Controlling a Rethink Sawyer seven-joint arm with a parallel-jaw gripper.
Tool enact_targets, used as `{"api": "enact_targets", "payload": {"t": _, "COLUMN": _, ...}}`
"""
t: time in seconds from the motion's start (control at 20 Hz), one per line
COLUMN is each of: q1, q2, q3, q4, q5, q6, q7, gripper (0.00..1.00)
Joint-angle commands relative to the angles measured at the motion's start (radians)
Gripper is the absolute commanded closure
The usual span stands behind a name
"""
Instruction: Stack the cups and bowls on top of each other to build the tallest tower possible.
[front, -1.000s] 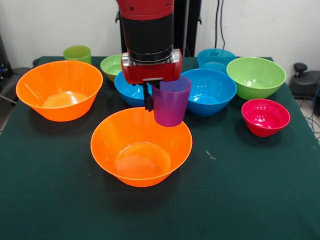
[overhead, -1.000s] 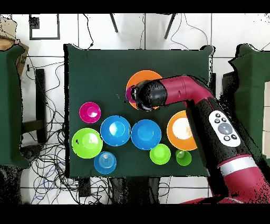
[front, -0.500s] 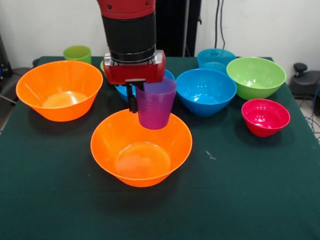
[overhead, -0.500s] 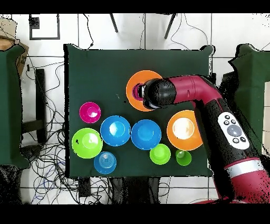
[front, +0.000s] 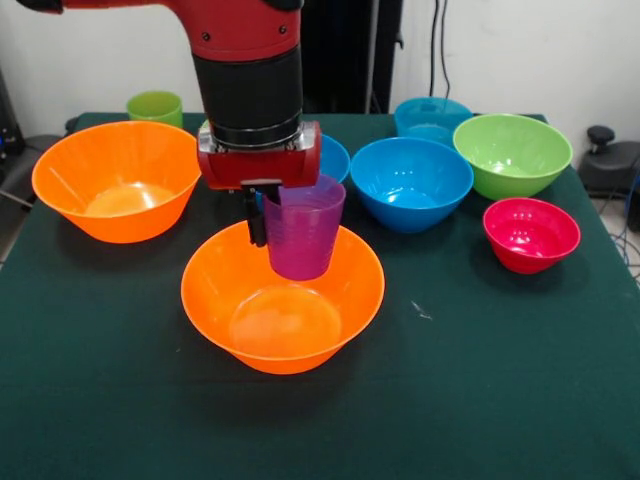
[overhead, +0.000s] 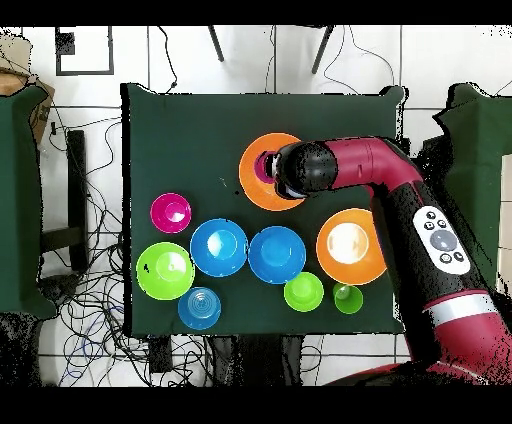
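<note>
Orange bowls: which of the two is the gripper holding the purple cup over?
The near orange bowl, alone at the table's front. The purple cup hangs in the gripper above it; the other orange bowl sits aside.

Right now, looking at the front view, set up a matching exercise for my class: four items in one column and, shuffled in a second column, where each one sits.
Items
1. purple cup
2. red-pink bowl
3. light green cup
4. end effector

Places
A. far left corner of the table
B. gripping the purple cup's rim
C. held over the near orange bowl
D. alone near the table's right edge

Pairs: 1-C, 2-D, 3-A, 4-B
</note>
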Motion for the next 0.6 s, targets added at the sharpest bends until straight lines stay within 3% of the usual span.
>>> {"api": "enact_targets", "payload": {"t": 0.05, "q1": 0.016, "q2": 0.058, "q3": -0.013, "q4": -0.053, "q5": -0.101, "q6": 0.049, "q7": -0.318, "gripper": 1.00}}
{"api": "enact_targets", "payload": {"t": 0.6, "q1": 0.010, "q2": 0.130, "q3": -0.010, "q4": -0.103, "q5": -0.148, "q6": 0.025, "q7": -0.328, "gripper": 1.00}}
